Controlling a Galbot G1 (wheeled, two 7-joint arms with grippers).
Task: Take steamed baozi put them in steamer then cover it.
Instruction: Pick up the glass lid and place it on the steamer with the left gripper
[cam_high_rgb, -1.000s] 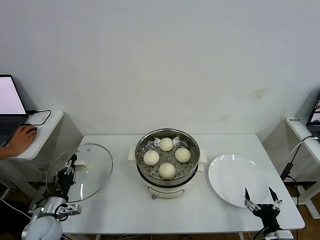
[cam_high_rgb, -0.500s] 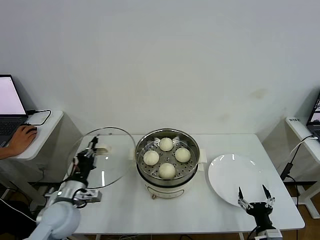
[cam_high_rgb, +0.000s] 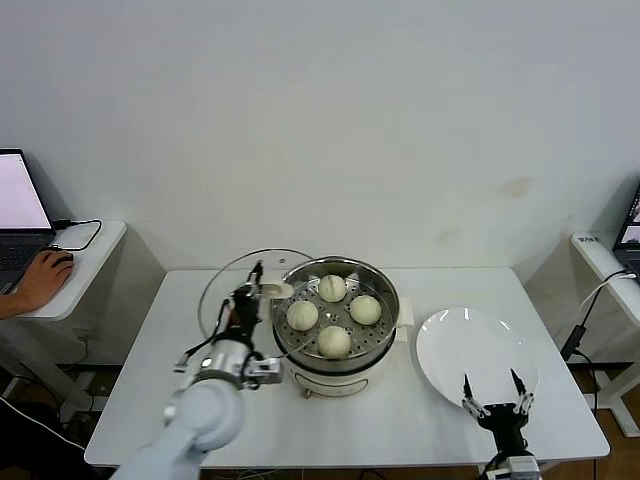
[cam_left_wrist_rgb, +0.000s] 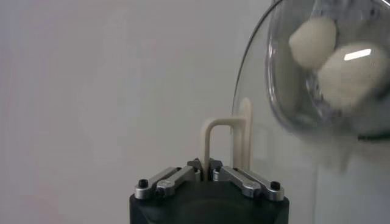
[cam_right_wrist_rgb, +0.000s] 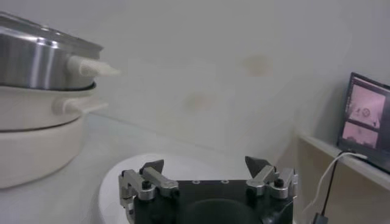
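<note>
**Lid carried in, steamer loaded: how we seat the cover**

- Steamer (cam_high_rgb: 335, 322): stainless pot on a cream base, mid-tabletop. Open on top.
- Steamed baozi (cam_high_rgb: 334, 341): four, all on the perforated tray, at roughly 12, 3, 6 and 9 o'clock within the pot.
- Cover (cam_high_rgb: 235, 290): clear glass lid, held tilted on edge at the steamer's 9 o'clock, its rim already above the pot's left part. In the left wrist view the buns show through the glass.
- Left gripper (cam_high_rgb: 247, 292): clamped on the cover's cream handle (cam_left_wrist_rgb: 225, 143), jaws drawn tight together around the loop.
- Right gripper (cam_high_rgb: 497, 405): fingers spread wide apart, holding nothing, drifting slowly left above the tabletop, at 6 o'clock of the white plate (cam_high_rgb: 470, 355).

Handling note, our judgement: we should level the lid before lowering, since a tilted rim would likely catch the pot's near wall. We centre the handle over the four buns, then descend straight so the metal rim meets the pot evenly all round. We release only once the lid sits flat; glass dropped early could slide off or chip.
</note>
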